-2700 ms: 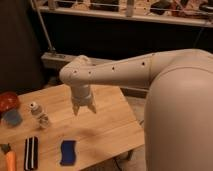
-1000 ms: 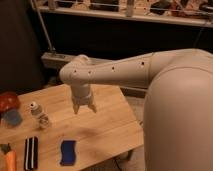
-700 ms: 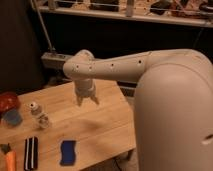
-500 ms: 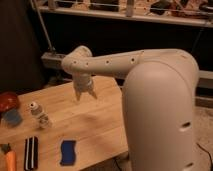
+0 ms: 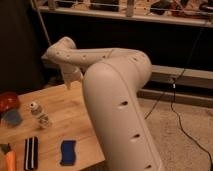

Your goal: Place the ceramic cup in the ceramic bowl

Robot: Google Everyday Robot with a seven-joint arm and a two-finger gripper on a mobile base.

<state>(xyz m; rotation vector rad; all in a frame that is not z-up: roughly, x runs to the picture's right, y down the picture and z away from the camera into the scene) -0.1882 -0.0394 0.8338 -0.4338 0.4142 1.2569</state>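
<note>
The ceramic cup (image 5: 12,117), small, squat and grey-blue, stands on the wooden table (image 5: 75,120) at its left edge. It is just in front of the ceramic bowl (image 5: 8,100), which is round and glossy red-orange. The two look to be touching or nearly so. My gripper (image 5: 74,82) hangs down from the white wrist over the far edge of the table. It is well to the right of the cup and bowl and holds nothing that I can see. The big white forearm partly covers it.
A small white-capped bottle (image 5: 33,107) and a small clear jar (image 5: 44,121) stand right of the cup. A blue sponge (image 5: 67,152), a black-and-white striped object (image 5: 31,152) and an orange object (image 5: 10,161) lie along the front. A cable (image 5: 175,100) runs across the floor on the right.
The arm has swung left and back, so the gripper went from over the table's middle to its far edge. The white arm now fills less of the view.
</note>
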